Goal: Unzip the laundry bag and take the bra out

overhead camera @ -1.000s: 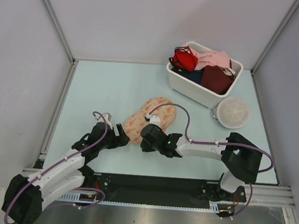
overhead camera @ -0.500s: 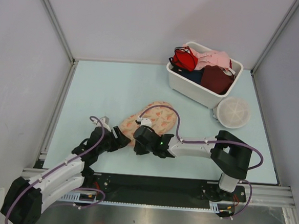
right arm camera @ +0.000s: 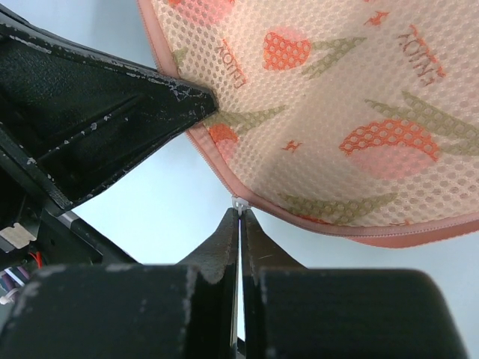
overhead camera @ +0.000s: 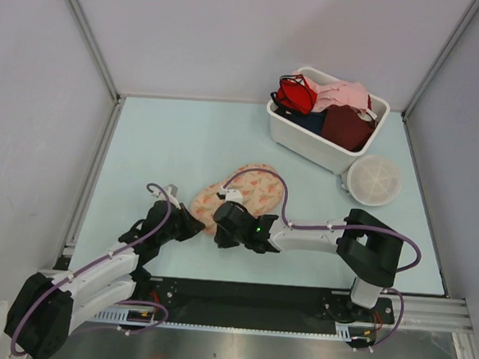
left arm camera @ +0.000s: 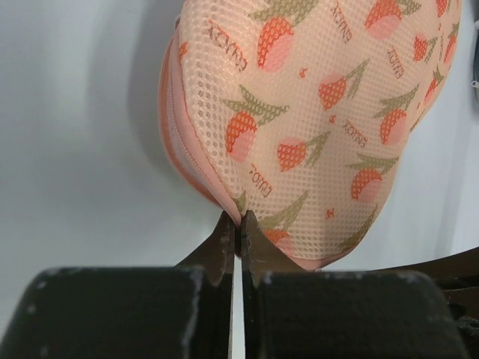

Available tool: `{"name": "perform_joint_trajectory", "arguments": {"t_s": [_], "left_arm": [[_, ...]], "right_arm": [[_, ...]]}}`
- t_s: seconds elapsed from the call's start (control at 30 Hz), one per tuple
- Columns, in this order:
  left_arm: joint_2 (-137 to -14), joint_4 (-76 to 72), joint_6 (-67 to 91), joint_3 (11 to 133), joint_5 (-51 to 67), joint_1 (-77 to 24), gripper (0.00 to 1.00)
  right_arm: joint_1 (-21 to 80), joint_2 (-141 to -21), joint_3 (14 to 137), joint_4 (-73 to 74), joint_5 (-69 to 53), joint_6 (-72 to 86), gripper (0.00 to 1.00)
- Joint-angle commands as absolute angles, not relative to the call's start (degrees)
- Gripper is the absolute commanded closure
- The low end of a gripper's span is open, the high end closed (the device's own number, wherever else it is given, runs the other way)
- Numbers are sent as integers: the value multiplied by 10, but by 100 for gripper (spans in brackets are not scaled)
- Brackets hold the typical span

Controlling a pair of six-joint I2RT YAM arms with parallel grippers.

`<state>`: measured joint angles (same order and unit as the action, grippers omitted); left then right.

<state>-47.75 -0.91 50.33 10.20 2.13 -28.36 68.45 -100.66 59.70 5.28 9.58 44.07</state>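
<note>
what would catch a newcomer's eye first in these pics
The peach, orange-printed laundry bag lies near the middle of the table, both arms meeting at its near end. The left gripper pinches the bag's edge; the right gripper is shut on the zipper pull. At the far right, a white bin is heaped with red, pink and dark garments.

The right gripper (right arm camera: 239, 221) pinches the white zipper pull (right arm camera: 239, 202) at the laundry bag's (right arm camera: 359, 97) near edge. The left gripper (right arm camera: 200, 102) touches that edge, further left.
</note>
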Motion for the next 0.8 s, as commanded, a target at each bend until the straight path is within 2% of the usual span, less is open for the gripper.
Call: {"name": "perform_joint_trajectory", "arguments": {"t_s": [0.0, 0.77], "left_arm": [[-485, -18, 484, 127, 2, -282, 100], [-477, 28, 456, 145, -46, -272, 100]], "right_arm": [[689, -1005, 615, 50, 99, 436, 100], [652, -925, 535, 71, 156, 460, 100]]}}
